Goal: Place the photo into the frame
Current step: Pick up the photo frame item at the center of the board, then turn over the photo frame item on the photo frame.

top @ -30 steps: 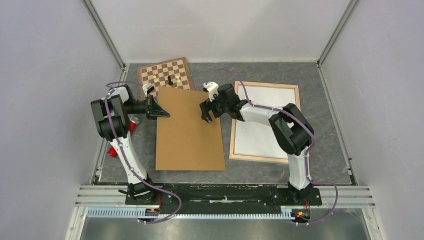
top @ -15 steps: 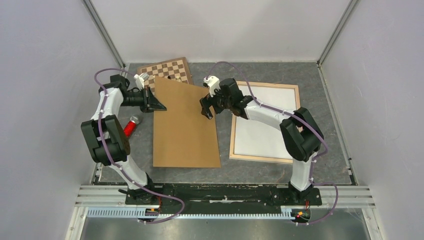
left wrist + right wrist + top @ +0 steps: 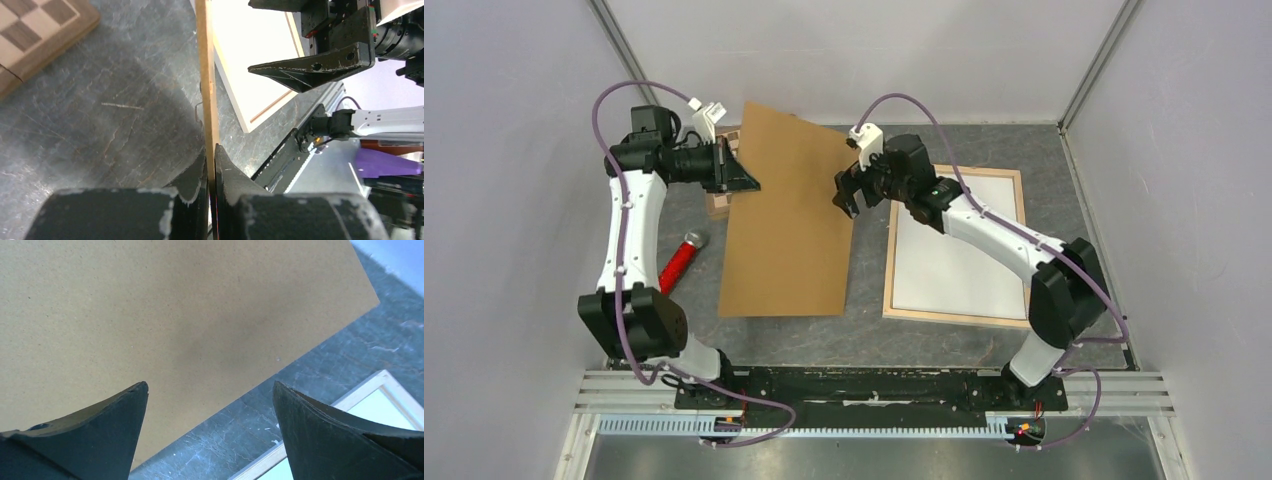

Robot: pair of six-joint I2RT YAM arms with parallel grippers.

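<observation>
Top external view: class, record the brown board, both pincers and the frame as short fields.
Board: plain brown rectangular backing board, raised at its far end
Left pincer: shut on the board's edge
Right pincer: open, near the board, gripping nothing
Frame: light wooden rectangular frame, lying flat, right of the board

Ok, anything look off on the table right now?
Yes: the brown backing board stands tilted, far end raised, with the left gripper pinching its left edge. From above it hides most of the chessboard. The right gripper hangs open beside the board's right edge. The frame lies flat.
</observation>
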